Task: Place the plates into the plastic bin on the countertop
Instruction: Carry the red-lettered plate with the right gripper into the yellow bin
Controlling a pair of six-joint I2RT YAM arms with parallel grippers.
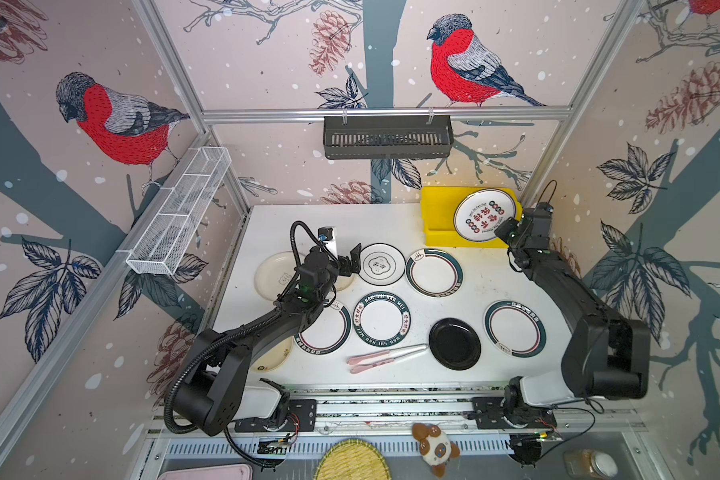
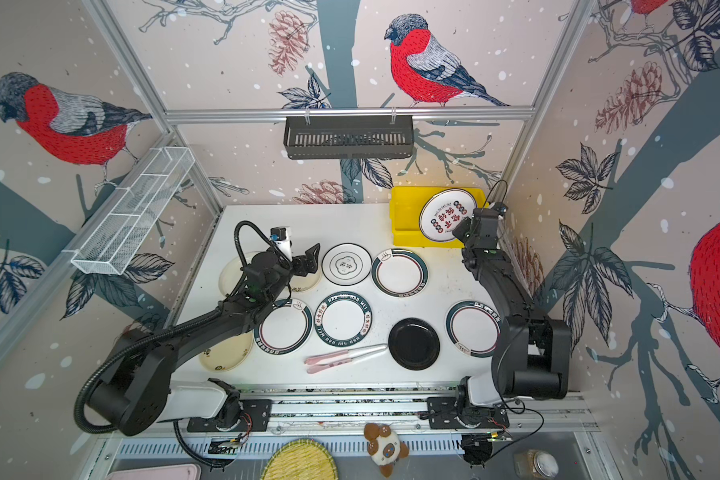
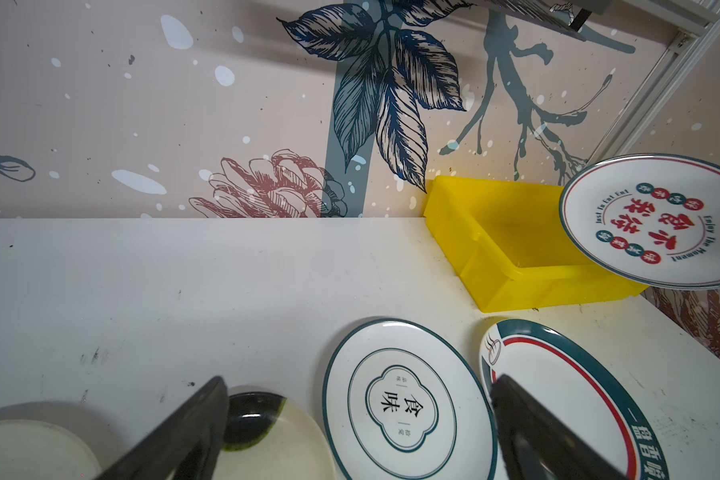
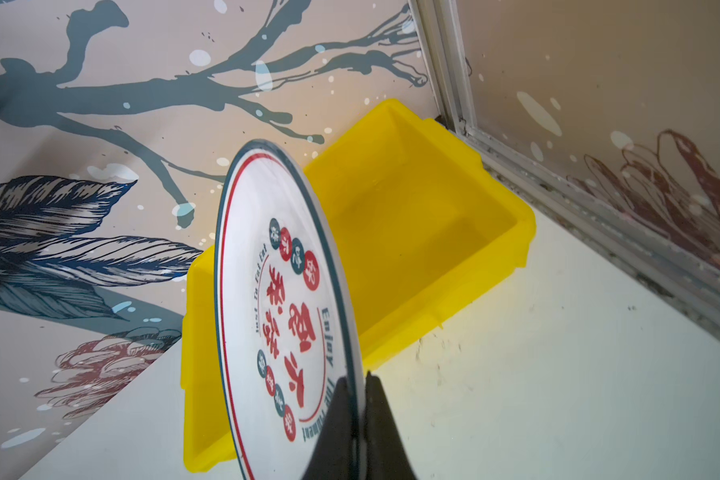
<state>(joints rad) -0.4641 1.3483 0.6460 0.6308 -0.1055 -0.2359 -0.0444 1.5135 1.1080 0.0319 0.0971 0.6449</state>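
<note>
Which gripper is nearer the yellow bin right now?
Right. The right gripper holds a lettered plate at the yellow bin; the left gripper hangs open above plates left of it.

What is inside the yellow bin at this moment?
Only bare yellow floor shows inside the plastic bin. The plate held by the right gripper covers part of the inside, so that part cannot be checked.

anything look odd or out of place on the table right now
Mostly the pink utensils, lying loose among the plates on the countertop; they are not plates. Also, one lettered plate is held tilted on edge above the yellow bin, pinched at its rim by the right jaws, not resting flat. Nothing looks spilled or broken.
</note>
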